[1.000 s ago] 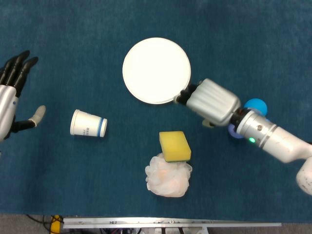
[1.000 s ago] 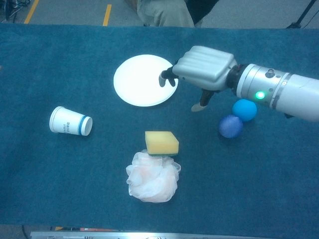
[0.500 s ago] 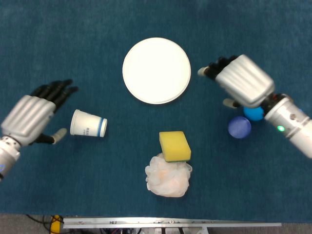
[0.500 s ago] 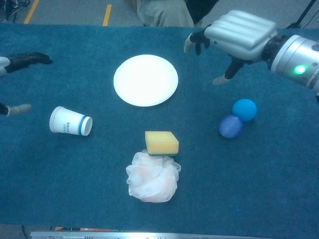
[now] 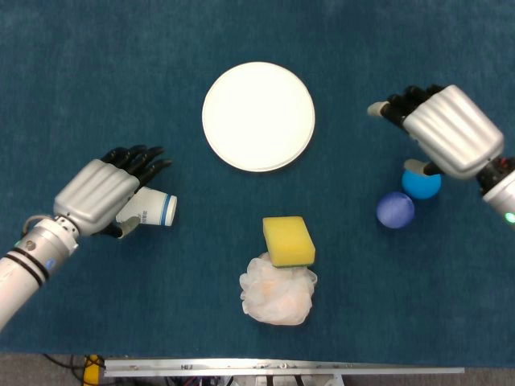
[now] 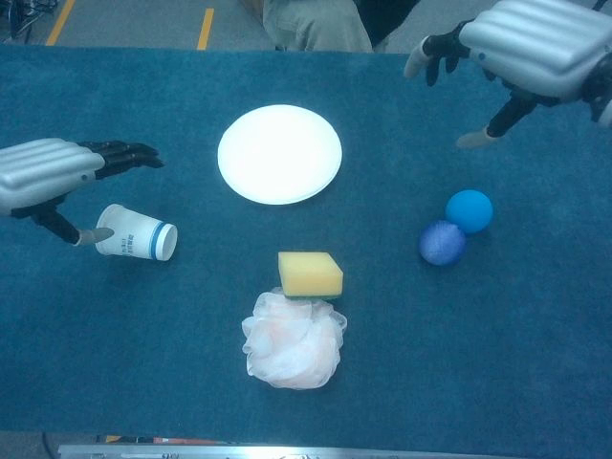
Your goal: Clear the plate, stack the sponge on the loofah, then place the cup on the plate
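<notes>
The white plate (image 5: 257, 117) (image 6: 279, 154) lies bare at the table's middle. A yellow sponge (image 5: 288, 240) (image 6: 310, 273) rests on the far edge of the white loofah (image 5: 278, 293) (image 6: 292, 344). The white paper cup (image 5: 151, 209) (image 6: 139, 235) with a blue band lies on its side at the left. My left hand (image 5: 103, 193) (image 6: 48, 175) hovers over the cup's rim end, fingers spread, thumb beside the cup, holding nothing. My right hand (image 5: 442, 129) (image 6: 526, 38) is raised at the far right, fingers apart and empty.
Two balls sit right of the sponge: a light blue ball (image 5: 422, 182) (image 6: 469, 210) and a darker blue ball (image 5: 395, 209) (image 6: 442, 242). The table (image 5: 201, 265) is covered in blue cloth, with a metal front edge (image 5: 282, 368).
My left hand has come in from the left edge to over the cup. My right hand has pulled away from the plate, up and to the right.
</notes>
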